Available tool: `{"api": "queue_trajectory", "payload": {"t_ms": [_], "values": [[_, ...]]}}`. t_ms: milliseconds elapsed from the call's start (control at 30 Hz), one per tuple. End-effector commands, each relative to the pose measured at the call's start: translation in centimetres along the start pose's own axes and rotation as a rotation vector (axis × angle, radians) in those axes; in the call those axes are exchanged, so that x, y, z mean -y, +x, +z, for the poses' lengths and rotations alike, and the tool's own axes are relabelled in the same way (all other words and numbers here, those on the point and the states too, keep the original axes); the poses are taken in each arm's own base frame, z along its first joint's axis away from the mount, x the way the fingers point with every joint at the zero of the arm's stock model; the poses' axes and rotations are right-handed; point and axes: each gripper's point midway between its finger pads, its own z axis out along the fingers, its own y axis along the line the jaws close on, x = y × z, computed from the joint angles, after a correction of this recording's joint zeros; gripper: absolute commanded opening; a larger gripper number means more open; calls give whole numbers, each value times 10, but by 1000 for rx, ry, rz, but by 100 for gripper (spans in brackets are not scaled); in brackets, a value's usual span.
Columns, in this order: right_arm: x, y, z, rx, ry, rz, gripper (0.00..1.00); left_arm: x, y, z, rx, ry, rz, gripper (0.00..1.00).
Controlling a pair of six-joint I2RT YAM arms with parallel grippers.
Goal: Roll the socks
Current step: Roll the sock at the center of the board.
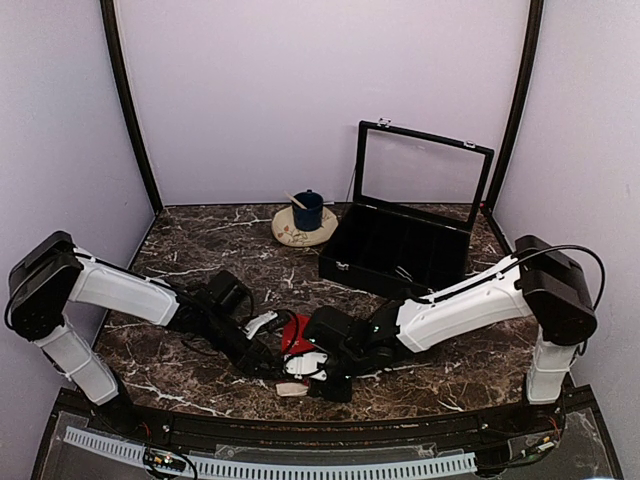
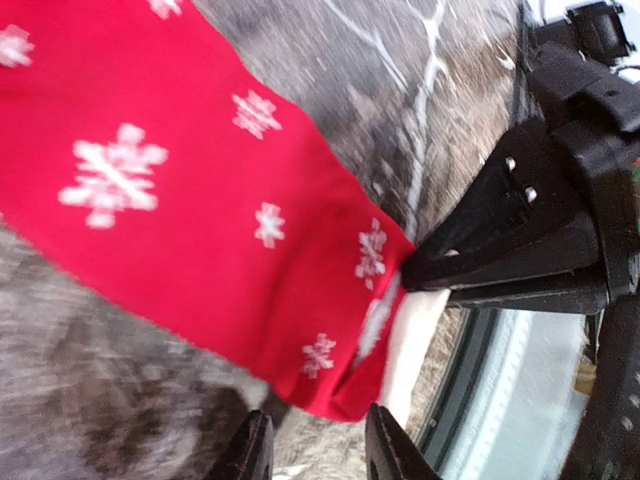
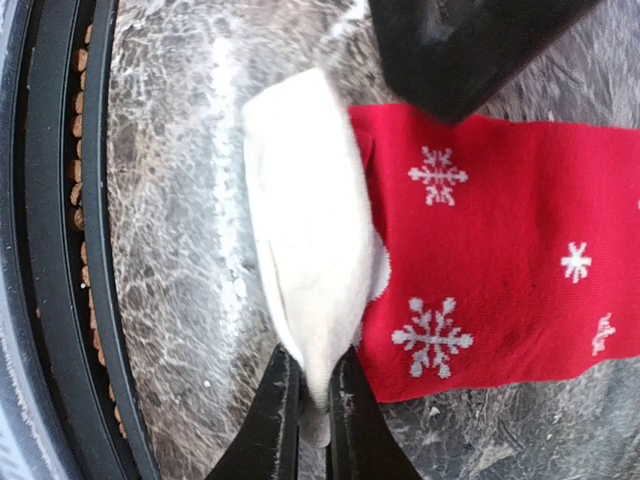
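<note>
A red sock (image 1: 296,333) with white snowflakes lies flat on the dark marble table near its front edge. It fills the left wrist view (image 2: 180,200) and the right wrist view (image 3: 500,250). Its white end (image 3: 305,230) points toward the table edge. My right gripper (image 3: 315,390) is shut on the tip of that white end, and its black body shows in the left wrist view (image 2: 530,240). My left gripper (image 2: 320,450) is open just off the sock's red edge, with only bare table between its fingers. Its black body (image 3: 460,40) hangs over the sock's far edge.
A black compartment box (image 1: 400,250) with its clear lid raised stands at the back right. A blue cup (image 1: 307,210) on a saucer sits at the back middle. The table's black front rail (image 3: 60,250) runs close beside the sock's white end.
</note>
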Motion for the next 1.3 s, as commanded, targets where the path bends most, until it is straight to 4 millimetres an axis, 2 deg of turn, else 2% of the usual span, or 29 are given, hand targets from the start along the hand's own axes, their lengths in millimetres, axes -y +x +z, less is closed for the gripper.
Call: {"api": "queue_trajectory", "payload": {"t_ms": [0, 67, 133, 333, 533, 800, 1267], "values": [[0, 17, 3, -61, -113, 124, 1, -14, -19, -18, 130, -141, 11, 34], [-1, 24, 4, -82, -154, 159, 1, -19, -22, -23, 169, -182, 8, 34], [1, 14, 1, -60, -196, 186, 1, -21, -26, -27, 213, -205, 8, 34], [5, 19, 0, -70, -304, 280, 1, -25, -34, -48, 387, -306, 48, 34], [6, 21, -2, -84, -391, 334, 1, 0, -31, -58, 530, -346, 243, 34], [6, 24, -2, -123, -483, 376, 1, 31, -23, -47, 515, -308, 464, 35], [11, 19, -4, -121, -540, 425, 1, 55, -13, -14, 330, -262, 687, 42]]}}
